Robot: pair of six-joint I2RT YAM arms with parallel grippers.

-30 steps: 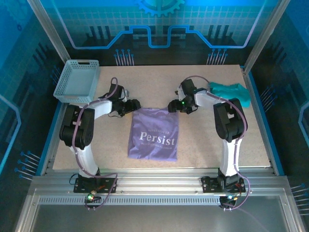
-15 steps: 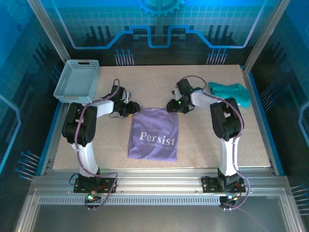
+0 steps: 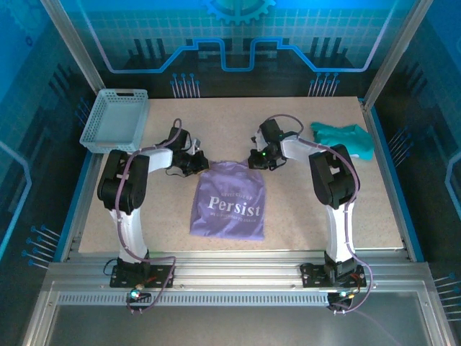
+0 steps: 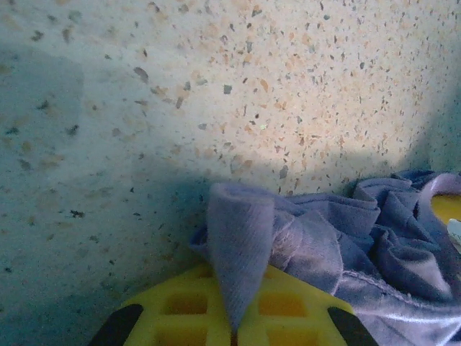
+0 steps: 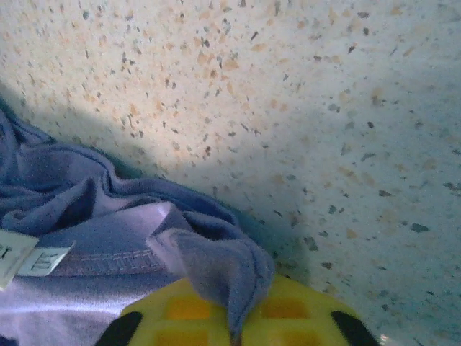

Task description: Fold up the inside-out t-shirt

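Worktop point(image 3: 310, 209): the inside-out t-shirt point(image 3: 229, 189) lies at its middle, far edge bunched. Left jaws and right jaws are each pressed together on a fold of fabric at a far corner. Judgement: lift both corners evenly, keep the cloth taut between them, and carry it toward the near hem. White print point(image 3: 232, 206) reads "Persist"; smaller lines illegible. Sewn tag point(image 5: 29, 258): characters blurred.
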